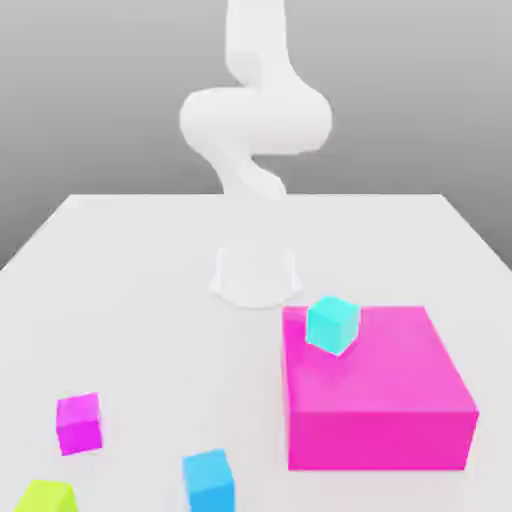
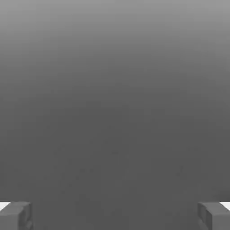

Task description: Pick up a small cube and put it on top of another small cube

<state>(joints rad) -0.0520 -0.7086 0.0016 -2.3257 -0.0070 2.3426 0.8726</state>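
White arm (image 1: 255, 130) coiled upright; tool (image 2: 115, 215) fingers wide apart, empty.

The arm (image 1: 255, 120) is plain white, and so is its base (image 1: 256, 275). The tabletop (image 1: 130, 300) is a pale, unpatterned white-grey under a grey backdrop. The small cube (image 1: 79, 422) is plain magenta. The big block (image 1: 375, 400) is a pinker magenta, with a lighter top face. One cube (image 1: 332, 324) is cyan-turquoise, another cube (image 1: 209, 480) is sky blue, and a corner cube (image 1: 45, 497) is lime green. The tool's fingers (image 2: 15, 215) are dark grey with white edges.
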